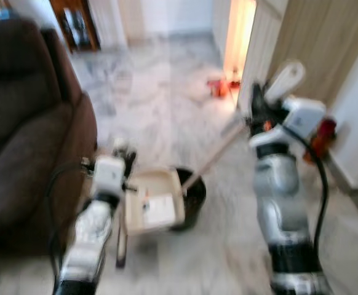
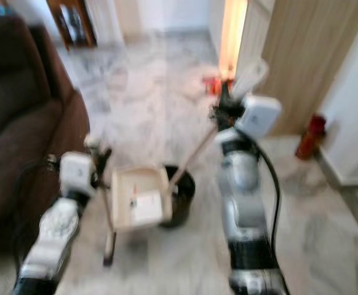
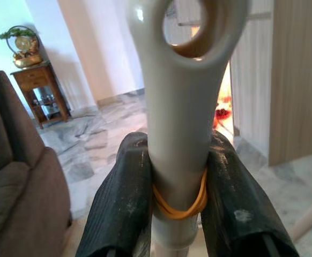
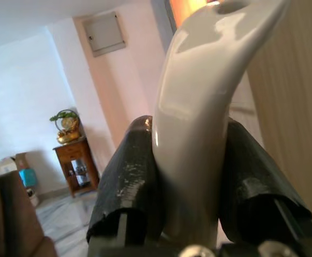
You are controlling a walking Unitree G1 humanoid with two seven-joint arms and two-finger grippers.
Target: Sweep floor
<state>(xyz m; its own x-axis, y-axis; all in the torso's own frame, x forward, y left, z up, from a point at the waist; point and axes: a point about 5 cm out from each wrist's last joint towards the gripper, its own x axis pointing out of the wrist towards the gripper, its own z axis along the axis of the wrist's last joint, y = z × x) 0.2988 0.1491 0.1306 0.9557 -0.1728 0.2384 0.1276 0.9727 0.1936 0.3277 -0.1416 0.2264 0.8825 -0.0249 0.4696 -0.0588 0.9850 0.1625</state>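
Cream dustpan (image 1: 156, 201), black broom head (image 1: 192, 195) on a pale stick, grey-white marbled floor (image 1: 167, 104), dark brown sofa (image 1: 25, 123), orange rubber band (image 3: 180, 201) round the grey-white handle (image 3: 180, 107).

To my left stands a dark brown upholstered sofa (image 1: 25, 123), its arm rising beside the grey-veined white marble floor (image 1: 160, 98). Across the room, against the pale wall, I see a small brown wooden side table (image 3: 41, 91) with a shelf below; a round gold ornament topped with green leaves (image 3: 22, 48) sits on it. To my right runs a light wood-grain panel (image 1: 314, 43), and a red object, too blurred to identify, (image 1: 322, 138) rests near its base. Orange light glows through a narrow doorway (image 1: 239, 34) ahead.
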